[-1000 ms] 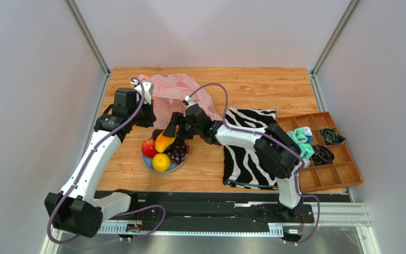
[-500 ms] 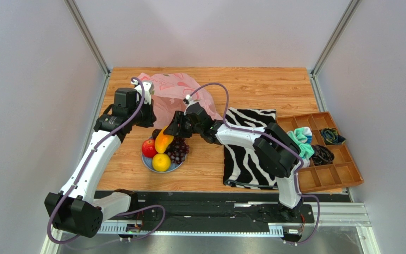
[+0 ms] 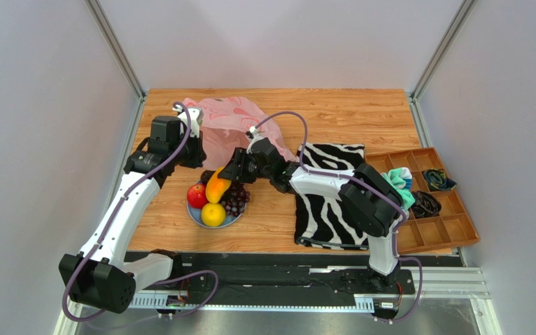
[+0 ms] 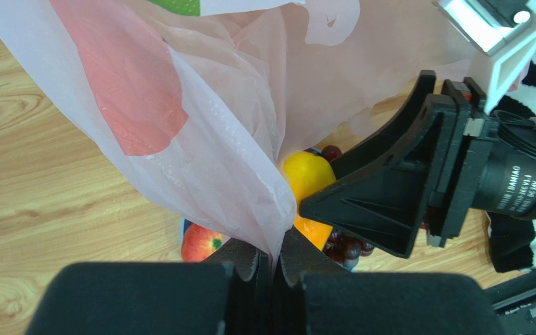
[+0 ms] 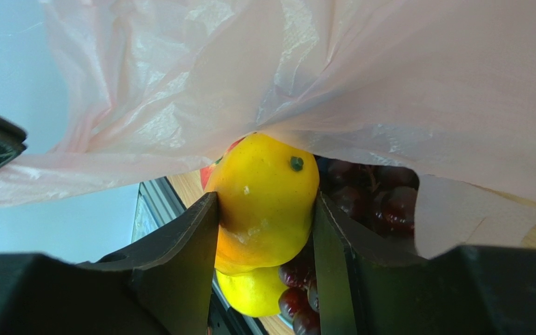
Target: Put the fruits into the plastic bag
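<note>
Nearest, the blue plate [image 3: 195, 215] on the worktop carries the citrus [image 3: 213, 213], the red apple [image 3: 196, 196] and the grape bunch [image 3: 235, 201]. None of these is bagged.

Just beyond, the right end effector [image 5: 264, 230] is clamped on the mango [image 5: 267, 202], held over the plate's far edge at the mouth of the plastic bag [image 3: 225, 129].

The left end effector [image 4: 272, 262] is pinched tight on the bag's rim, keeping the mouth lifted on the far left of the worktop.

Whether any fruit lies inside the bag cannot be told.

Judgement: the mango transfer is in hand, and at least three fruits are outstanding.
</note>
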